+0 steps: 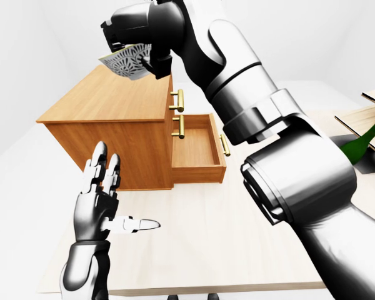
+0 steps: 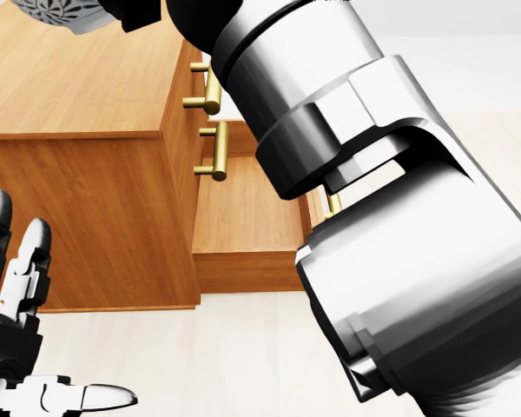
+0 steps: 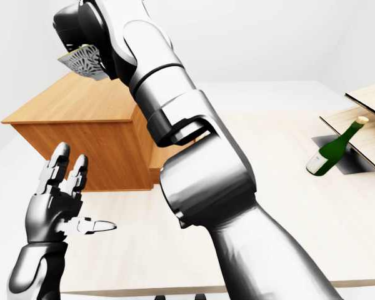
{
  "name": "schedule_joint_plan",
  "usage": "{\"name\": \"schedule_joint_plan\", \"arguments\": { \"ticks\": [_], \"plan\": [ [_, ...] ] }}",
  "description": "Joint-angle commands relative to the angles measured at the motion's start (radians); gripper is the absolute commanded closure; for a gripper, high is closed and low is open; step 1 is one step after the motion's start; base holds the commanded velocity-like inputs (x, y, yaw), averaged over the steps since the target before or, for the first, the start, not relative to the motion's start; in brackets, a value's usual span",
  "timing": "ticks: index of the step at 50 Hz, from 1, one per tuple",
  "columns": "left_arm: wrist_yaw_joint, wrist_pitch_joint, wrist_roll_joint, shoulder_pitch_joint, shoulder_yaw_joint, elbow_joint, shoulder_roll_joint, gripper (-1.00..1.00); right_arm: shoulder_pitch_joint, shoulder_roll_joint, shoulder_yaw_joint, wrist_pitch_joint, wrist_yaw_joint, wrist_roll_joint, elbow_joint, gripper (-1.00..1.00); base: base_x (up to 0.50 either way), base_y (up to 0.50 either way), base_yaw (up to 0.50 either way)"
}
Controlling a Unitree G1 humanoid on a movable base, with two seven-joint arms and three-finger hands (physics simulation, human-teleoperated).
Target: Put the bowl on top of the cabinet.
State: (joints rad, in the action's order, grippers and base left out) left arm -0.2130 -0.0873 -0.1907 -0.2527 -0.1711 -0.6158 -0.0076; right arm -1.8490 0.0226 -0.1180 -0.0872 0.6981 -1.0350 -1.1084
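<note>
A white bowl (image 1: 126, 63) with a dark pattern hangs tilted above the wooden cabinet (image 1: 109, 100), over its top near the right edge. My right hand (image 1: 136, 45) is shut on the bowl, the arm reaching up across the left-eye view. In the head view only the bowl's (image 2: 65, 13) lower part shows at the top left. My left hand (image 1: 103, 197) is open, fingers spread, held up below the cabinet's near side with nothing in it. The cabinet's lower drawer (image 1: 197, 150) stands pulled out and shows nothing inside.
Brass handles (image 1: 180, 100) stick out of the cabinet's right face. A green bottle (image 3: 332, 150) leans at the right of the table by a wooden rack (image 3: 365, 128). My right forearm (image 2: 373, 174) fills much of the head view.
</note>
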Motion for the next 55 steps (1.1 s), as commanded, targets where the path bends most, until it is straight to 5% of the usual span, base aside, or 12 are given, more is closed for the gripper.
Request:
{"name": "schedule_joint_plan", "arguments": {
  "ticks": [1, 55],
  "plan": [
    [0.016, 0.0, 0.009, 0.024, 0.008, 0.047, -0.002, -1.0, 0.0, 0.0, 0.037, 0.0, 0.0, 0.004, -0.002, 1.0, 0.0, 0.0, 0.0],
    [0.022, 0.0, -0.009, 0.042, -0.023, -0.052, -0.001, -1.0, 0.123, 0.007, 0.031, 0.009, 0.0, 0.01, 0.027, 1.0, 0.0, 0.0, 0.0]
  ]
}}
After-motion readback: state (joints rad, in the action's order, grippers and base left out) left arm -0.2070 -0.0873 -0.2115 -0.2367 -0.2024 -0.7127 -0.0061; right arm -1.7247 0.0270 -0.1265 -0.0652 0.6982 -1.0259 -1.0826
